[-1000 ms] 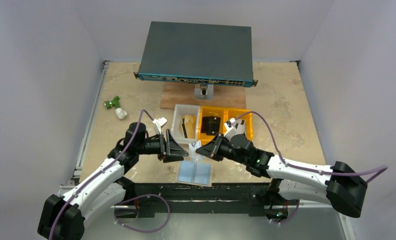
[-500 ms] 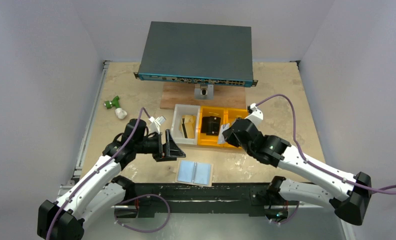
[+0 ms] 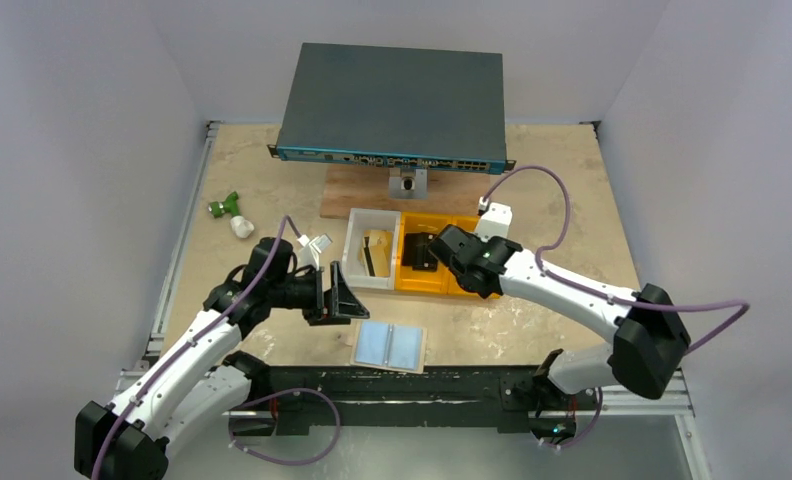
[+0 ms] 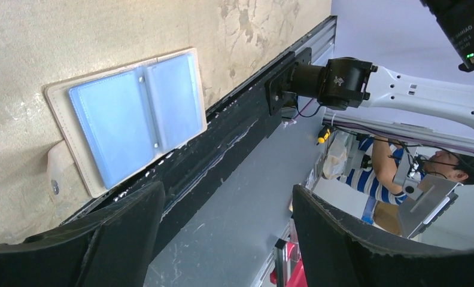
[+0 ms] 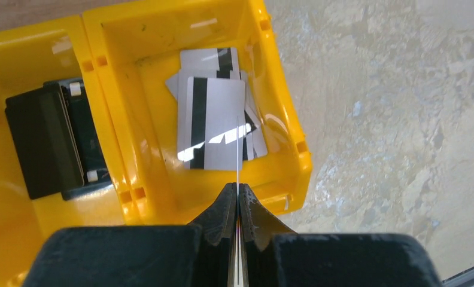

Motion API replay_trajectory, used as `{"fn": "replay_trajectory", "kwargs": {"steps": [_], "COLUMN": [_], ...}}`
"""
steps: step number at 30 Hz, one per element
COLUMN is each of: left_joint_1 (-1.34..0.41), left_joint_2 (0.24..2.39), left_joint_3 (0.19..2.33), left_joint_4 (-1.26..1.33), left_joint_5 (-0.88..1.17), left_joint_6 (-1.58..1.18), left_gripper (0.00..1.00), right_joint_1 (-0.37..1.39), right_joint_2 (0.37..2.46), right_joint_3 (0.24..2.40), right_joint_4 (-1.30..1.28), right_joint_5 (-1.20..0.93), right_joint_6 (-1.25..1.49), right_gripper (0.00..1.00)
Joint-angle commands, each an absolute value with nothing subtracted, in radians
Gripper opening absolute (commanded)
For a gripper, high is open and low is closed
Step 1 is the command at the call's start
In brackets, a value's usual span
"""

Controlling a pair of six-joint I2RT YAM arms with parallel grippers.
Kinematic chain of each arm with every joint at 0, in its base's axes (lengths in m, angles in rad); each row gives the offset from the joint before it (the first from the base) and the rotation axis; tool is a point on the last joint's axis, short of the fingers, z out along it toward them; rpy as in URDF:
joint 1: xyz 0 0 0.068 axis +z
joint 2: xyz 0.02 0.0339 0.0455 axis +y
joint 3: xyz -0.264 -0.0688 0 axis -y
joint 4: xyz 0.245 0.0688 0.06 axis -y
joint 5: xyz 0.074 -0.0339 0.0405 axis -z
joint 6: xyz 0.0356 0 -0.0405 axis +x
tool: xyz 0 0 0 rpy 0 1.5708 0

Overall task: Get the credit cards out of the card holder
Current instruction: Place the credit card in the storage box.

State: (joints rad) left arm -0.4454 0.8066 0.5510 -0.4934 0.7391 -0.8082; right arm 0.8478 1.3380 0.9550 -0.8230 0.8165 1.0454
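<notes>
The card holder [image 3: 389, 345] lies open and flat near the table's front edge, pale blue face up. It also shows in the left wrist view [image 4: 133, 113]. My left gripper [image 3: 339, 298] is open and empty just left of and above the holder [image 4: 227, 191]. My right gripper [image 3: 440, 250] is shut on a thin credit card [image 5: 239, 149], seen edge-on. It holds the card over the right yellow bin [image 5: 285, 113]. Several grey credit cards with black stripes [image 5: 213, 113] lie in that bin.
A black block [image 5: 46, 143] sits in the middle yellow bin [image 3: 410, 275]. A white bin [image 3: 355, 262] to its left holds a tan item. A network switch [image 3: 392, 100] on a wood board stands behind. A green and white object [image 3: 228, 211] lies at the far left.
My right arm has swung from beside the card holder away to over the yellow bins, carrying the card. My left gripper has drawn back slightly and stayed open.
</notes>
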Motion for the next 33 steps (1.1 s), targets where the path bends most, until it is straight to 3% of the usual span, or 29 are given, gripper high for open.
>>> {"fn": "replay_trajectory", "kwargs": {"steps": [1,17,21,23,28,33], "left_joint_1": [-0.443,-0.443,-0.443,-0.442,-0.445,-0.456], "left_joint_2": [0.795,0.774,0.767,0.767,0.767,0.769], "left_joint_3": [0.586,0.589,0.582,0.575,0.562,0.559], "left_joint_4": [-0.506,-0.519,-0.521,-0.524,-0.525,-0.526], "left_joint_5": [0.742,0.749,0.749,0.746,0.740,0.720], "left_joint_6": [-0.787,-0.801,-0.806,-0.806,-0.808,-0.810], "left_gripper": [0.78,0.78,0.78,0.78,0.78,0.78], "right_joint_1": [0.833,0.815,0.815,0.815,0.816,0.816], "right_joint_2": [1.426,1.700,1.710,1.700,1.634,1.545], "right_joint_3": [1.043,1.148,1.165,1.173,1.175,1.168], "right_joint_4": [-0.851,-0.892,-0.886,-0.874,-0.816,-0.768], "right_joint_5": [0.959,1.042,1.026,1.007,0.929,0.844], "right_joint_6": [1.022,1.003,0.988,0.971,0.907,0.863], "right_gripper": [0.00,0.01,0.37,0.49,0.64,0.69]}}
